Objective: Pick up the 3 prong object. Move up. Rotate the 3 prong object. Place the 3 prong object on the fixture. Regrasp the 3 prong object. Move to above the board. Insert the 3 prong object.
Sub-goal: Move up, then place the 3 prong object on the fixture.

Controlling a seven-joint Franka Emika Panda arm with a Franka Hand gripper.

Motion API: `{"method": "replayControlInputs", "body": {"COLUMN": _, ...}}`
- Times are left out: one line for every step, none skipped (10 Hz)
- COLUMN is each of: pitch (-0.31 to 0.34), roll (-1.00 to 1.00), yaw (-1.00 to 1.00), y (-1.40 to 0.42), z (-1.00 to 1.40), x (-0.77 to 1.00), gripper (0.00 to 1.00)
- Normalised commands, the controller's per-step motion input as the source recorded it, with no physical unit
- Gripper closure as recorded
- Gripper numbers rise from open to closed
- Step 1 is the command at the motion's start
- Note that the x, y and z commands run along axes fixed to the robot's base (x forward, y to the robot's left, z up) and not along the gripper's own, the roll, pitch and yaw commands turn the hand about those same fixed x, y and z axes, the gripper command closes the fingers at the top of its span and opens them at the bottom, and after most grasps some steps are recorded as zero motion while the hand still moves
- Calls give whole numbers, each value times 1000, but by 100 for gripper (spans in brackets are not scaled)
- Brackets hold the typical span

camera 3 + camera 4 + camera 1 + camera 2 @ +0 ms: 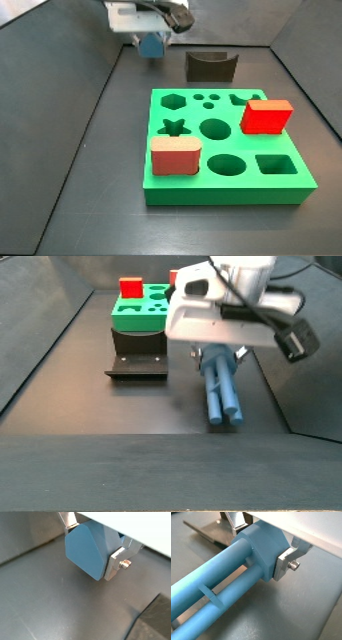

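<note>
- Clamped between the gripper (pixel 264 549) plates: the wide end of the 3 prong object (pixel 218 587), silver fingers (pixel 286 562) pressed against its sides in both wrist views, so grasping, not released.
- Extending away from the hand: blue ribs running long and roughly level, thin webs joining them, nothing visible supporting the far end.
- In a side view, hand (pixel 214 351) raised off the dark floor (pixel 94 416), piece (pixel 222 391) hanging out from beneath it, apparently clear of the surface though the gap is hard to read.
- Beside the hand, a little apart: the fixture (pixel 136 360), dark with a U-shaped top, empty.
- Beyond the fixture from the hand: the green board (pixel 227 185), carrying a red cube (pixel 267 115) and a salmon-pink block (pixel 175 155), star-shaped hole (pixel 171 127) open between them.
- Judged stage: lifted, rotation or transfer to the fixture pending; insertion still far off.
- Risk of slipping or pivoting in the grasp: hold taken at one end only, long overhang acting as a lever during rotation.
- Risk of the far end clipping the floor or the fixture wall while swinging, given little clearance.
- Risk of missing the concave seat: narrow cradle, piece rolling off if set down skewed.
- Risk later of a poor regrasp, leaving ribs misaligned with the small round holes.
</note>
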Motion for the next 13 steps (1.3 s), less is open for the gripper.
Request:
{"method": "replayControlInputs", "body": {"pitch": 51, "roll": 1, "yaw": -12, "y": 6, "z": 293, "x": -16, "gripper": 100}}
{"method": "replayControlInputs", "body": {"pitch": 0, "roll": 0, "yaw": 0, "y": 0, "z": 1000, "x": 0, "gripper": 100}}
{"method": "replayControlInputs", "body": {"pitch": -14, "roll": 5, "yaw": -3, "y": 0, "z": 1000, "x": 7, "gripper": 100}}
{"method": "replayControlInputs", "body": {"pitch": 14, "roll": 1, "yaw": -5, "y": -2, "z": 1000, "x": -8, "gripper": 100}}
{"method": "replayControlInputs", "body": {"pitch": 21, "roll": 1, "yaw": -7, "y": -1, "z": 1000, "x": -8, "gripper": 100}}
{"method": "replayControlInputs", "body": {"pitch": 35, "roll": 2, "yaw": -10, "y": 0, "z": 1000, "x": -11, "gripper": 100}}
{"method": "replayControlInputs", "body": {"pitch": 39, "roll": 4, "yaw": -12, "y": 1, "z": 1000, "x": -13, "gripper": 100}}
{"method": "replayControlInputs", "body": {"pitch": 41, "roll": 7, "yaw": -15, "y": 3, "z": 1000, "x": -19, "gripper": 100}}
{"method": "replayControlInputs", "body": {"pitch": 41, "roll": 9, "yaw": -16, "y": 4, "z": 1000, "x": -20, "gripper": 100}}
{"method": "replayControlInputs", "body": {"pitch": 48, "roll": 12, "yaw": -19, "y": 7, "z": 844, "x": -18, "gripper": 100}}
{"method": "replayControlInputs", "body": {"pitch": 51, "roll": 13, "yaw": -20, "y": 9, "z": 736, "x": -14, "gripper": 100}}
{"method": "replayControlInputs", "body": {"pitch": 61, "roll": 14, "yaw": -22, "y": 11, "z": 519, "x": -5, "gripper": 100}}
{"method": "replayControlInputs", "body": {"pitch": 75, "roll": 14, "yaw": -24, "y": 13, "z": 303, "x": 3, "gripper": 100}}
